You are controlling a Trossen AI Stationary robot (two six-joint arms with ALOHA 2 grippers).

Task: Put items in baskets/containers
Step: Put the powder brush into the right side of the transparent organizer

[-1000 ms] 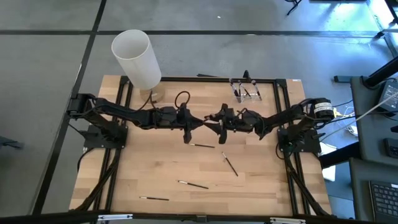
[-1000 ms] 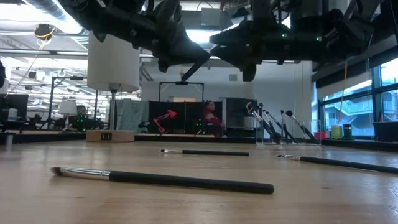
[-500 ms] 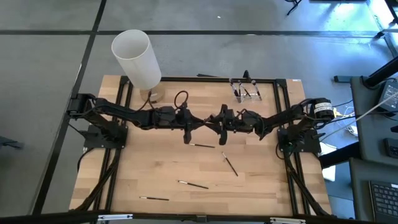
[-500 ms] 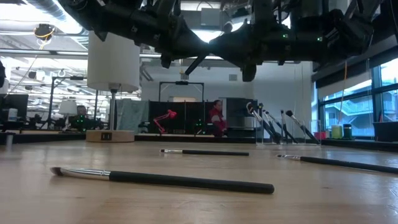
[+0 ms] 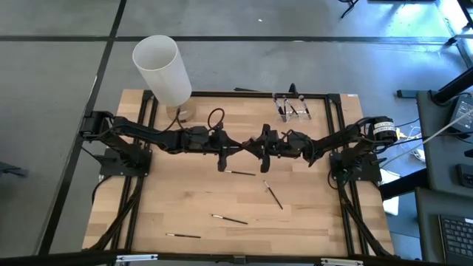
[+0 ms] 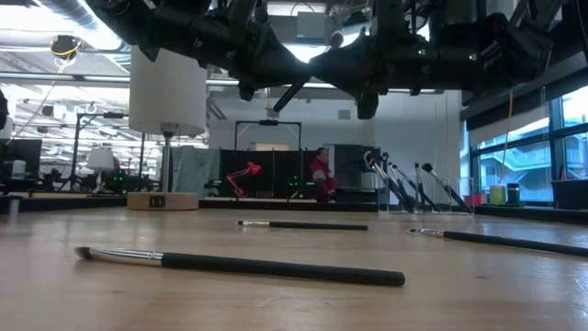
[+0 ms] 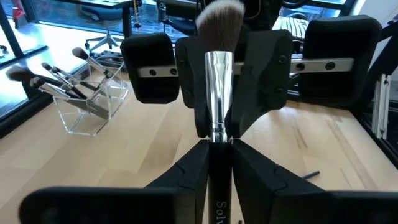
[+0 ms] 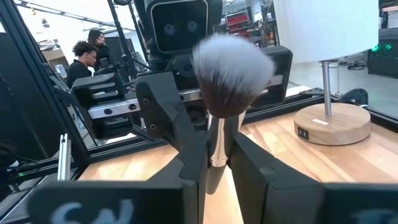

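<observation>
While both grippers meet above mid-table, one fluffy makeup brush [image 7: 219, 68] spans the gap between them.
Left gripper [image 7: 217, 146] pinches its handle; right gripper [image 8: 214, 155] is narrowed around the ferrule, a pairing the high view blurs. Clear holder [image 7: 87, 102] stands beyond.

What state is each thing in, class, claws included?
Left claw: shut on the fluffy brush.
Right claw: shut on the same brush.
Fluffy brush: held aloft by both claws.
Clear holder: upright, brushes leaning inside.
Four loose brushes: lying flat.
</observation>
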